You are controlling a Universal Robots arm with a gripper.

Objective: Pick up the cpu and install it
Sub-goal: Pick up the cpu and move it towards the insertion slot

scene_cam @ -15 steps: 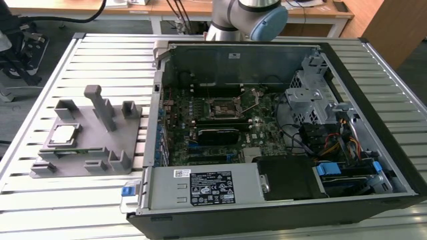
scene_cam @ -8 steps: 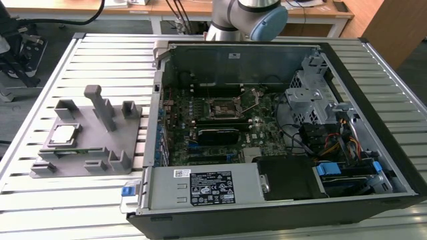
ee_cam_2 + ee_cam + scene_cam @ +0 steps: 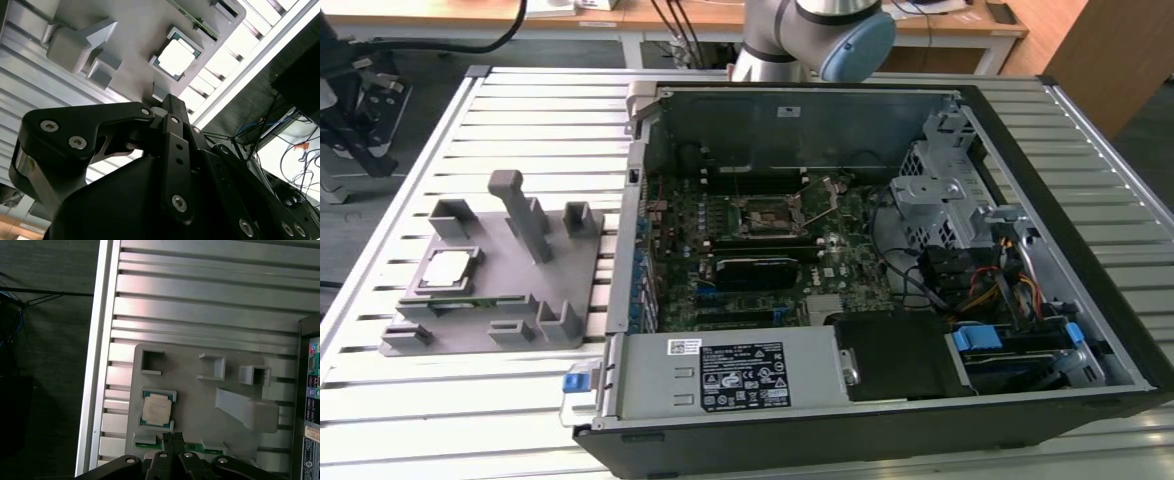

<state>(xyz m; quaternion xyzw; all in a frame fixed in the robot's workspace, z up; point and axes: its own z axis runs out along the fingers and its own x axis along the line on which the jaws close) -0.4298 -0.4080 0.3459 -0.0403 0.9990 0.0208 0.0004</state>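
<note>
A grey moulded fixture (image 3: 500,275), matt and blocky with upright posts and square pockets, is lying on the ribbed aluminium table (image 3: 520,110) at the exterior view's left. The open black computer case (image 3: 1067,330) is sitting just beside it and taking up the middle and right.

The cpu (image 3: 450,268) (image 3: 176,56) (image 3: 156,409), a thin square with a pale, shiny metal top, is resting flat in a framed recess of the fixture, with nothing covering it. A narrow green memory strip (image 3: 145,444) is standing in slots along the fixture's edge next to that recess.

Inside the case, a green motherboard (image 3: 841,265) is carrying a dark, metal-framed socket (image 3: 767,215). A silver power supply (image 3: 720,375), a drive cage (image 3: 941,190) and bundled cables (image 3: 987,290) are crowding the lower and right parts of the case.

In both wrist views the black gripper (image 3: 172,436) (image 3: 169,100) is hovering over the fixture near the cpu. Its fingers are pressed together and gripping nothing.
</note>
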